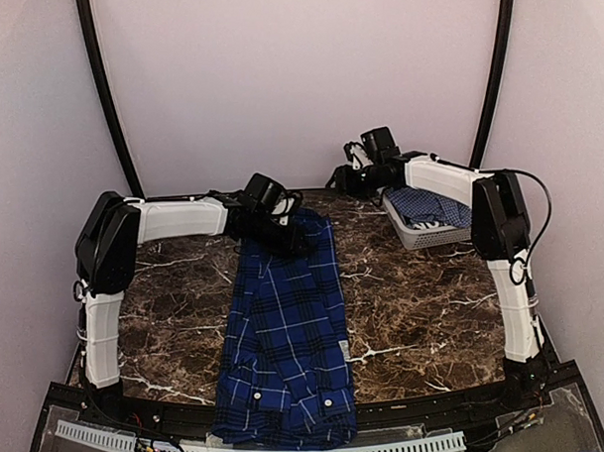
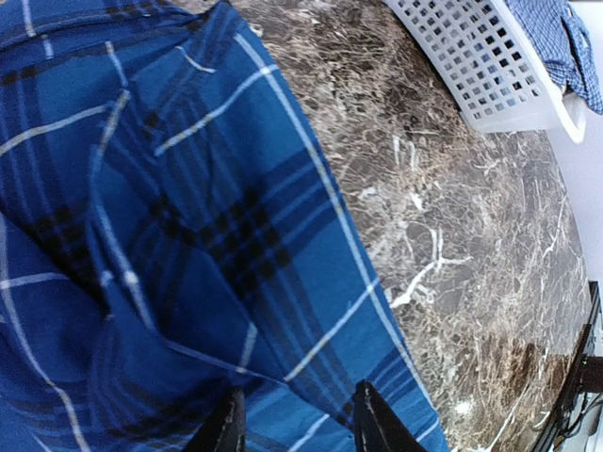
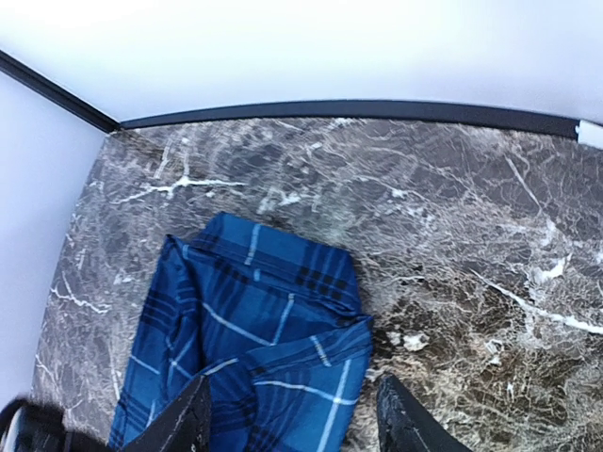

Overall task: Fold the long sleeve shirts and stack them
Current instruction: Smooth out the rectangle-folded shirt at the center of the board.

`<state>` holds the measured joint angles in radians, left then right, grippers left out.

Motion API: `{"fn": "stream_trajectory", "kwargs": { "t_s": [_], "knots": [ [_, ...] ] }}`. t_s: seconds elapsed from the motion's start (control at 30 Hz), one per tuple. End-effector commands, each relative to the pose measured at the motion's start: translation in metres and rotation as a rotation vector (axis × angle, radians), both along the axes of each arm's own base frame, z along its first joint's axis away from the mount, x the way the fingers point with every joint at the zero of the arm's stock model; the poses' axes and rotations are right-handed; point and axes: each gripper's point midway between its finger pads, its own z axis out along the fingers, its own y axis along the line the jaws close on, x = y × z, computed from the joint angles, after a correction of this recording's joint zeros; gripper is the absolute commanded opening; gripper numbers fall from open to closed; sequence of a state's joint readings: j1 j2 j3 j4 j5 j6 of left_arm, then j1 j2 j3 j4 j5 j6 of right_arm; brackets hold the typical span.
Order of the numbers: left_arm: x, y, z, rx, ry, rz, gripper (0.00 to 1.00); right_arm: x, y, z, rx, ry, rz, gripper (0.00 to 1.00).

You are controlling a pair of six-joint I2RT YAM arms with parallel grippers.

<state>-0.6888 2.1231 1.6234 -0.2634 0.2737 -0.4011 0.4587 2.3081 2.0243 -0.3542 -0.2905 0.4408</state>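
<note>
The dark plaid long sleeve shirt (image 1: 286, 326) lies lengthwise on the marble table (image 1: 414, 311), from the far middle down over the near edge. My left gripper (image 1: 287, 231) hovers at the shirt's far end. In the left wrist view its jaws (image 2: 300, 424) stand apart over the rumpled plaid cloth (image 2: 188, 217), and no cloth is pinched between them. My right gripper (image 1: 342, 177) is raised at the far back, open and holding nothing. Its wrist view looks down on the shirt's folded far end (image 3: 264, 320). A lighter blue checked shirt (image 1: 430, 207) lies in the basket.
The pale lattice basket (image 1: 421, 237) stands at the far right of the table, and also shows in the left wrist view (image 2: 471, 66). A black rail (image 3: 358, 110) and pale walls bound the far edge. A white perforated strip (image 1: 290, 450) runs along the near edge.
</note>
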Motion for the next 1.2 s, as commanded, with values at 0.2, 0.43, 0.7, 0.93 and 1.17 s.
{"fn": "stream_trajectory", "kwargs": {
  "t_s": [0.2, 0.43, 0.7, 0.93, 1.17],
  "knots": [
    [0.024, 0.028, 0.013, -0.039, -0.002, 0.002, 0.35, -0.051, 0.029, 0.031, 0.02, -0.049, 0.098, 0.53],
    [0.062, 0.035, -0.016, -0.036, 0.007, 0.042, 0.35, -0.085, 0.057, 0.0, 0.039, 0.028, 0.158, 0.46],
    [0.097, 0.048, -0.047, -0.022, 0.031, 0.114, 0.34, -0.096, 0.075, -0.041, 0.058, 0.099, 0.184, 0.39],
    [0.107, 0.057, -0.051, -0.009, 0.027, 0.145, 0.34, -0.082, 0.057, -0.104, -0.004, 0.201, 0.108, 0.35],
    [0.116, 0.056, -0.014, -0.022, -0.028, 0.12, 0.34, -0.065, 0.036, -0.129, -0.029, 0.259, 0.06, 0.34]
  ]
}}
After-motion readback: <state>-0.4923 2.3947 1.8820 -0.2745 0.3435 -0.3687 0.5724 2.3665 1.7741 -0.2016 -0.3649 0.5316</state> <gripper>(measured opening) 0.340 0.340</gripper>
